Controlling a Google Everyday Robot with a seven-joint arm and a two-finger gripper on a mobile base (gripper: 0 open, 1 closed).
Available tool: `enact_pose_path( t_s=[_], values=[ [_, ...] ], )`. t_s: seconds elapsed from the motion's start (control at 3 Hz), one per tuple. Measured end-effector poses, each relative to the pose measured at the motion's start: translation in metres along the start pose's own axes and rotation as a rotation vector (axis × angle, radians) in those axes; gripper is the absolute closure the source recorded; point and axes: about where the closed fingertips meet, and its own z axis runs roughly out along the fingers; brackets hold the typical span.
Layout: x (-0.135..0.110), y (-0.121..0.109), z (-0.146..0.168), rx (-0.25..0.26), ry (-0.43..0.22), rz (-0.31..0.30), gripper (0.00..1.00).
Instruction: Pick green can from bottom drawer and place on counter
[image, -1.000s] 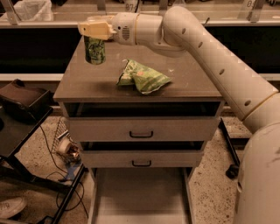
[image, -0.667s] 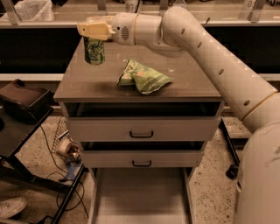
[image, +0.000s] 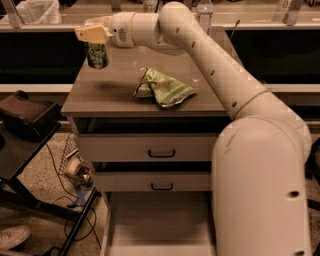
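Observation:
My gripper (image: 93, 36) is shut on the top of the green can (image: 96, 54), a small dark-green patterned can. It holds the can upright in the air above the back left part of the counter (image: 120, 100), and the can's shadow falls on the counter top below it. The bottom drawer (image: 159, 220) is pulled open at the foot of the cabinet; the part of its floor that shows is bare. My arm reaches in from the right and crosses over the counter.
A wrinkly green snack bag (image: 163, 89) lies in the middle of the counter. Two shut drawers with black handles (image: 161, 153) sit above the open one. A clear bottle (image: 202, 14) stands at the back of the counter. A dark stand (image: 25, 125) and cables are at the left.
My gripper has carried the can a little to the left over the counter. The snack bag and the drawers have not moved.

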Motion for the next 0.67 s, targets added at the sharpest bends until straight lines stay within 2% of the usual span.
enact_pose_path(
  t_s=[0.33, 0.67],
  values=[
    [0.015, -0.01, 0.014, 0.03, 0.057, -0.026, 1.0],
    [0.052, -0.005, 0.02, 0.043, 0.136, 0.016, 1.0]
  ],
)
